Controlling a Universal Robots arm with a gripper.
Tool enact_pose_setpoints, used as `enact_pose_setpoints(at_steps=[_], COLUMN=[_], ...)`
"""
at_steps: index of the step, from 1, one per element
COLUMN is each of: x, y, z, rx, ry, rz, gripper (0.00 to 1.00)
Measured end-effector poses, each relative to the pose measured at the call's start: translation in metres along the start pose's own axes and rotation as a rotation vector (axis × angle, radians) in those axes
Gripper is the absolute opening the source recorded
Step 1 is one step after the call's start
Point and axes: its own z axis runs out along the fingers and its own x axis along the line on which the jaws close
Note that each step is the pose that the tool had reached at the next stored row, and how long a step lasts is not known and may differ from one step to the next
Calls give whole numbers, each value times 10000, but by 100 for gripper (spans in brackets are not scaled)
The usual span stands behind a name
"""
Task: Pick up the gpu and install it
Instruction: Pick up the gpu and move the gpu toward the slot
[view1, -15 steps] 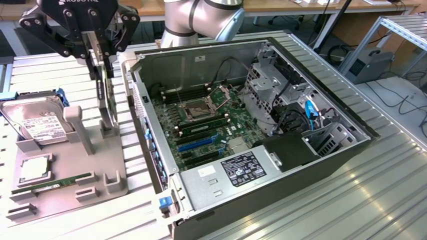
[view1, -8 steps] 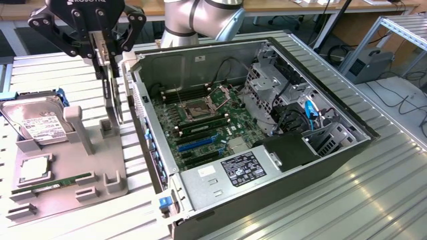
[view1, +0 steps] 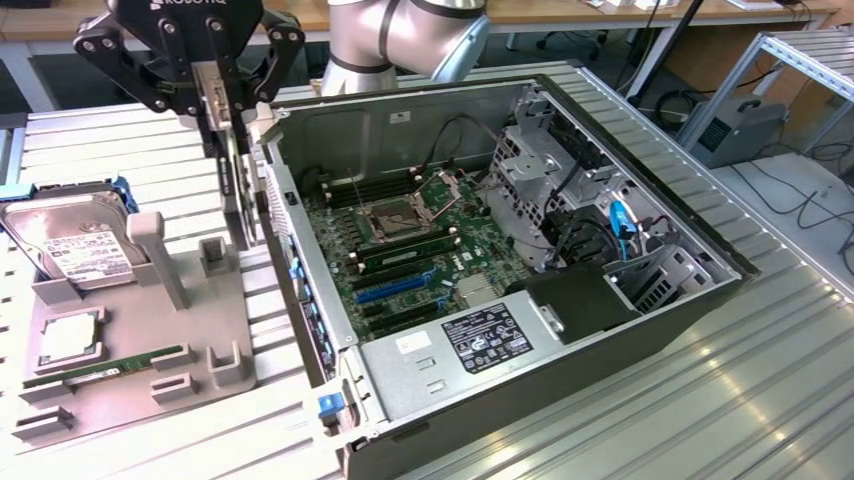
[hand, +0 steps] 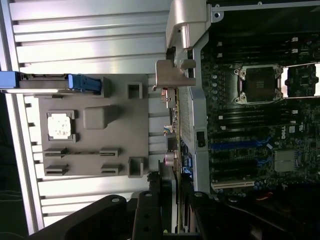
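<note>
Between grey moulded parts tray (view1: 200, 345) and open dark-walled metal PC case (view1: 601, 385), black two-finger gripper (view1: 220, 118) pinches thin dark gpu (view1: 240, 200) w/ silvery bracket by its top edge. Card hangs vertical just beside case wall, prob. so its lower edge can meet green motherboard (view1: 400, 255). Not yet seated.

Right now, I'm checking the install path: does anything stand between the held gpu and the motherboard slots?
Yes. The tool holds the gpu outside the computer case, on the exterior view's left. The case's rear wall stands between the card and the blue expansion slots.
</note>
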Motion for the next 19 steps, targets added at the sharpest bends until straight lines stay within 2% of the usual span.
enact_pose_setpoints(at_steps=[12,19], x=[-195,-288], y=[15,19], z=[19,43], rx=[53,63], ry=[-5,-5], rz=[-2,-2], gripper=[27,27])
